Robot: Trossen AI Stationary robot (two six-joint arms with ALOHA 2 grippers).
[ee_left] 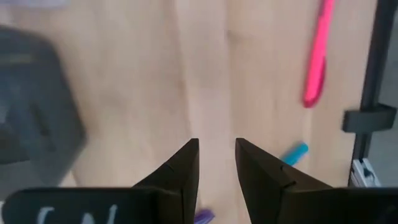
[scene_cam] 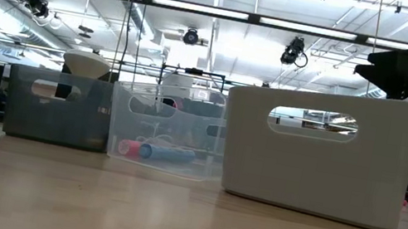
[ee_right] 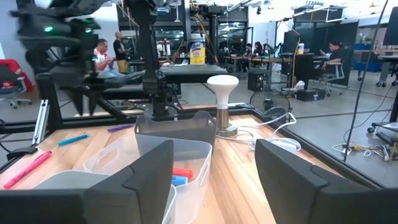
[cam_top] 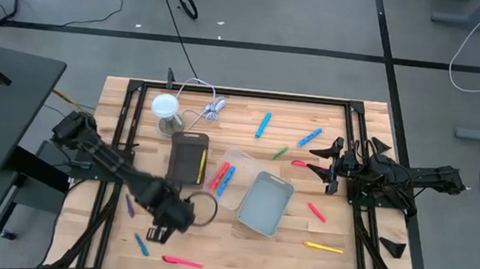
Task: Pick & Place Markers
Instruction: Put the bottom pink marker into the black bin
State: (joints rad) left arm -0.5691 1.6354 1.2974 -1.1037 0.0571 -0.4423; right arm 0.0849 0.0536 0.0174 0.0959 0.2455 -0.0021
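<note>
High view: coloured stick markers (cam_top: 263, 124) lie scattered across the wooden tabletop (cam_top: 230, 239). Left end effector (cam_top: 162, 232), lower left, hovers part-open, empty; right end effector (cam_top: 334, 168), right of centre, is part-open, empty.

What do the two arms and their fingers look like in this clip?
Both arms are dark, jointed and angular. The left arm and right arm look black from above. The left gripper has wedge-shaped black fingers with white lettering on its body. The right gripper has broad, flat dark-grey fingers.
</note>
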